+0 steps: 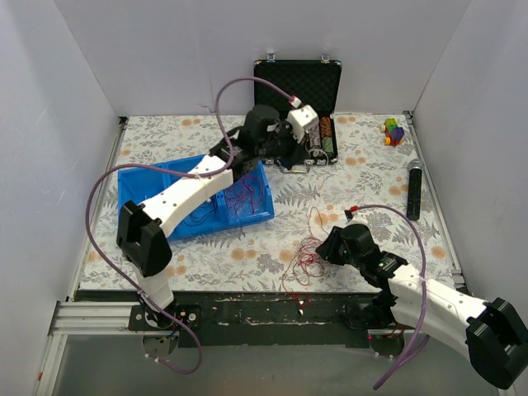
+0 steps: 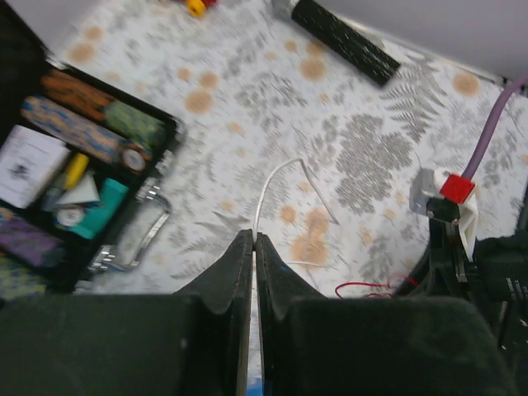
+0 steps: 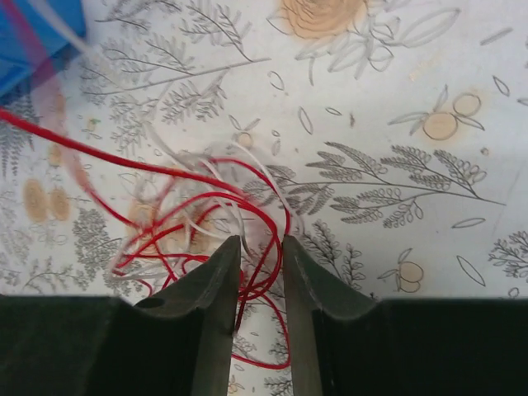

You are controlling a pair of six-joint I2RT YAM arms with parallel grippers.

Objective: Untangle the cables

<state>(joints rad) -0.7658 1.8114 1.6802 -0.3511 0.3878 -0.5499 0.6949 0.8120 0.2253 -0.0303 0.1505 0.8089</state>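
Observation:
A tangle of thin red and white cables (image 1: 304, 256) lies on the floral table near the front edge. In the right wrist view the tangle (image 3: 190, 214) sits under my right gripper (image 3: 261, 241), which is open with red strands between its jaws. In the top view the right gripper (image 1: 320, 246) hovers at the tangle's right side. My left gripper (image 2: 253, 235) is shut on a white cable (image 2: 268, 186) that curves out from its fingertips over the table. In the top view the left gripper (image 1: 274, 158) is raised between the blue bin and the black case. Magenta and dark cables (image 1: 243, 198) lie in the bin.
The blue bin (image 1: 148, 186) sits at the centre left. An open black case (image 1: 297, 78) with small items stands at the back, its rim (image 2: 165, 124) right behind the left gripper. A black cylinder (image 1: 414, 191) and toy blocks (image 1: 393, 130) lie at the right. White walls enclose the table.

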